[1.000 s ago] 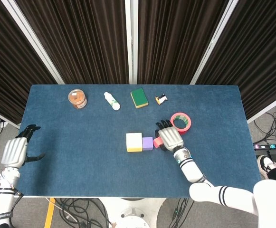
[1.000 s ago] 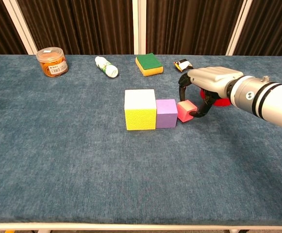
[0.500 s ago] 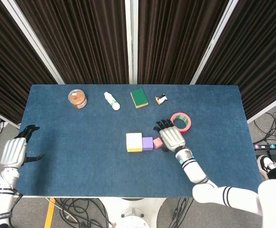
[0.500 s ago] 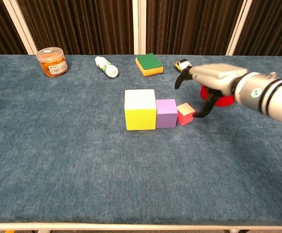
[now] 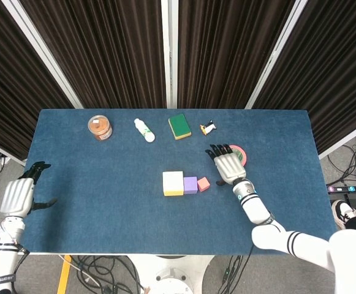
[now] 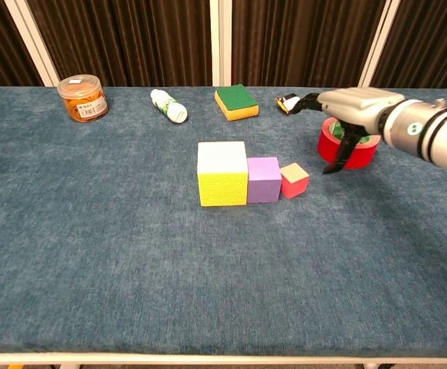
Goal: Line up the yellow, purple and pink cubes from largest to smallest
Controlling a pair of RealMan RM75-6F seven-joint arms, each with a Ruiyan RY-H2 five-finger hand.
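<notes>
The right hand (image 6: 351, 115), open and empty, hovers to the right of the pink cube (image 6: 294, 180), clear of it; the left hand (image 5: 19, 196), open, is well apart.

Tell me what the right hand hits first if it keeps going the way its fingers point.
Probably the small penguin figure: the right hand points toward the table's far side. Height is unclear.

No legible text, labels too small
</notes>
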